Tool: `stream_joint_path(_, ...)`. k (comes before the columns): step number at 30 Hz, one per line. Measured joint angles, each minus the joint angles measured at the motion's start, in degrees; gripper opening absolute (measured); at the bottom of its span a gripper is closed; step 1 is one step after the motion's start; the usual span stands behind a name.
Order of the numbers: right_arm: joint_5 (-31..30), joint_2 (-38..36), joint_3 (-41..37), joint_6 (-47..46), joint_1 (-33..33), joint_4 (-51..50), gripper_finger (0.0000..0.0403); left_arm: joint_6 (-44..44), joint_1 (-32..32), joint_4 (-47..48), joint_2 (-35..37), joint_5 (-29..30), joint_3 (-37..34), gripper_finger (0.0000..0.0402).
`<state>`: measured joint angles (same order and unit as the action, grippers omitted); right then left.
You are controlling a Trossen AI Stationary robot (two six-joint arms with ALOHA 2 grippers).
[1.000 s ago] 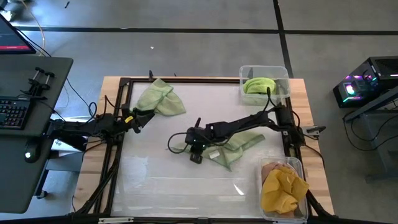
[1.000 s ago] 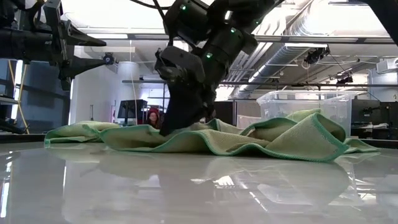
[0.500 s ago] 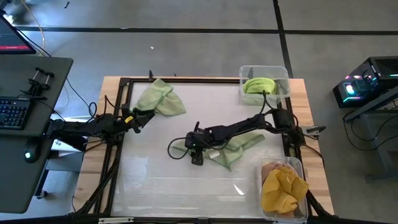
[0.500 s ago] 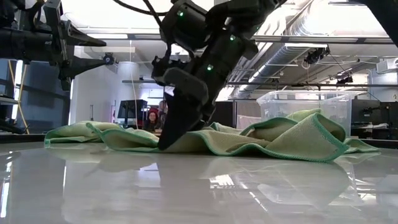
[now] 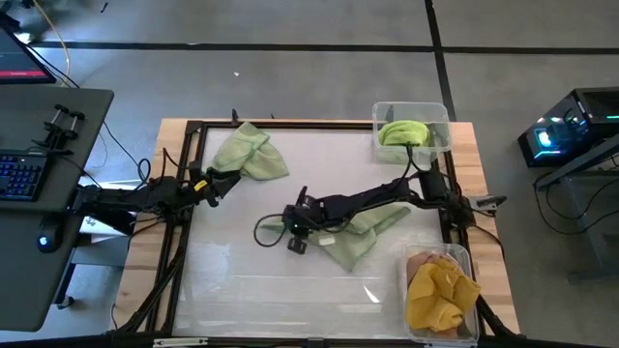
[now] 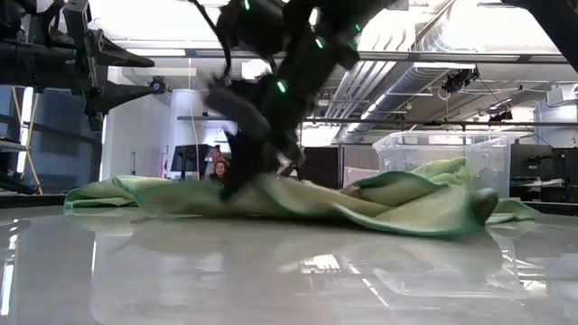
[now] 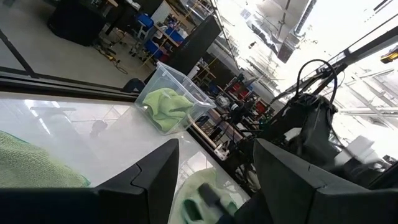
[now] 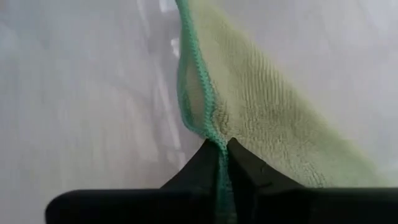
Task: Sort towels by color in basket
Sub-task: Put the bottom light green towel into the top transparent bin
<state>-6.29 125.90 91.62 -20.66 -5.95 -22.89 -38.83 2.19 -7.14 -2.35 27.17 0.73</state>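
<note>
The right gripper (image 8: pixel 222 163) has pinched the edge of a pale green towel (image 5: pixel 360 232) in the middle of the counter (image 5: pixel 242 280). Its two dark fingers are closed tight on the teal stitched hem. This looks like the picking-up step for this towel.

Next, I think the arm must lift the towel clear off the counter and carry it to the bin that fits its color. The far bin (image 5: pixel 437 116) holds a bright green towel (image 5: pixel 401 131). The near bin (image 5: pixel 418 259) holds a yellow towel (image 5: pixel 440 295) and a bit of pink cloth. The pale green one probably goes with the green. The towel is floppy, so it will hang down and drag if it is not lifted high.

The towel is soft and fuzzy, with little loops. It lies in bumpy folds. The counter is white, smooth and shiny. The bins are clear plastic.

Another pale green towel (image 5: pixel 250 153) lies at the far left corner. The left gripper (image 5: pixel 215 184) waits just beside it, fingers apart, holding nothing.
</note>
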Motion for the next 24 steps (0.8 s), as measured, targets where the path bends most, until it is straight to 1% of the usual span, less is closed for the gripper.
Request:
stream_joint_path(4, -3.0, -2.8, 5.9, 3.0, 1.6, -0.5, 0.0007, 0.0, 0.0, 0.0, 0.0, 0.0, 0.0, 0.0195)
stream_joint_path(8, -3.7, -5.0, 11.6, 6.8, 2.9, -0.4, 0.0010, -0.1, 0.0, 0.0, 0.0, -0.3, 0.0, 0.0195)
stream_joint_path(12, -3.8, -7.9, 17.7, 10.9, 3.2, -0.6, 0.0005, 0.0, 0.0, 0.0, 0.0, -1.5, 0.0, 0.0195)
stream_joint_path(16, -6.3, -11.2, 22.5, 13.8, 3.2, 0.1, 0.0005, 0.0, 0.0, 0.1, 0.0, -1.5, 0.0, 0.0195)
stream_joint_path(20, -7.3, -14.5, 25.1, 16.6, 2.3, -0.2, 0.0004, 0.0, 0.0, 0.3, 0.0, -1.5, 0.0, 0.0195)
stream_joint_path(24, -7.3, -17.3, 24.2, 16.7, 1.1, -4.9, 0.0003, 0.0, 0.0, 0.5, 0.0, -1.4, 0.0, 0.0195)
